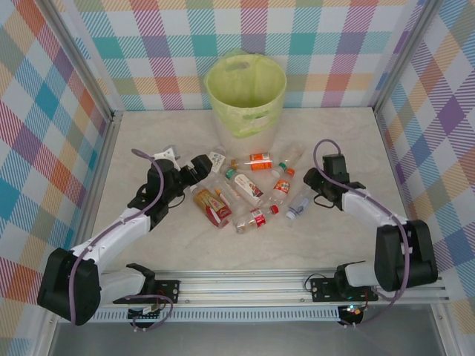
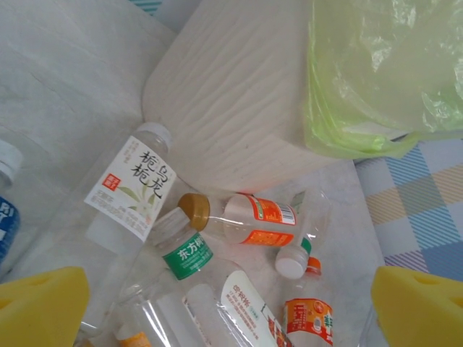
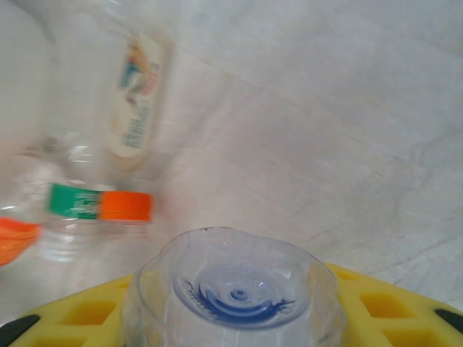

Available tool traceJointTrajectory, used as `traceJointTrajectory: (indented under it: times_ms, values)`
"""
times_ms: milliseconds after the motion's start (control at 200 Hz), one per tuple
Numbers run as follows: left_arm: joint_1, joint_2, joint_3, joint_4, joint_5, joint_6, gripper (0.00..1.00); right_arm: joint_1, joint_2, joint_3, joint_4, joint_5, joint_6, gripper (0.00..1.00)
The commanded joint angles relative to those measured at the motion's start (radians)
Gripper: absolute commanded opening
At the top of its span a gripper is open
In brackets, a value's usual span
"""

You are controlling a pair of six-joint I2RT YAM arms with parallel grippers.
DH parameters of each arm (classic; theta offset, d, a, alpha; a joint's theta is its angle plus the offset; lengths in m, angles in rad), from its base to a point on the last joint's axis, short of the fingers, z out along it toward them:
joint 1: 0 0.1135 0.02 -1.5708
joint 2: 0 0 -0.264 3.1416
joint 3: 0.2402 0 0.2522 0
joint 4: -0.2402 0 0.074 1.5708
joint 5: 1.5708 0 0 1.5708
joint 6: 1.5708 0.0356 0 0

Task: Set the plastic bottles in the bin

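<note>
The cream bin [image 1: 245, 93], lined with a yellow-green bag [image 2: 383, 72], stands at the back centre. Several clear bottles lie in a heap mid-table [image 1: 249, 196]. My left gripper [image 1: 199, 167] hovers at the heap's left end, open, its yellow pads [image 2: 40, 307] wide apart. Below it lie a white-label bottle [image 2: 134, 184], a green-label one [image 2: 184, 253] and an orange-label one with a gold cap [image 2: 253, 217]. My right gripper [image 1: 312, 184] is shut on a blue-label bottle [image 1: 300, 202]. That bottle's clear base [image 3: 235, 289] sits between the yellow fingers [image 3: 391, 303].
Checkered walls and metal frame posts [image 1: 111, 119] close in the table on three sides. An aluminium rail [image 1: 245, 285] runs along the near edge. An orange-capped bottle [image 3: 108, 206] lies just left of the right gripper. Bare tabletop [image 1: 349, 141] spreads right of the bin.
</note>
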Motion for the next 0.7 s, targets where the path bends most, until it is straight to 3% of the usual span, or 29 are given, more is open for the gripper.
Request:
traceJointTrajectory:
  times_ms: [0,225,695]
  values:
    - [0.0,0.034,0.055,0.062,0.098,0.013,1.0,0.007,-0.081,-0.022,0.096,-0.095,-0.073,0.42]
    - [-0.058,0.116,0.124,0.093,0.198,0.083,1.0,0.071,-0.183,-0.021,0.228,-0.293,-0.111,0.41]
    - [-0.202,0.19,0.227,0.136,0.427,0.243,1.0,0.238,-0.104,0.137,0.376,-0.466,-0.067,0.41]
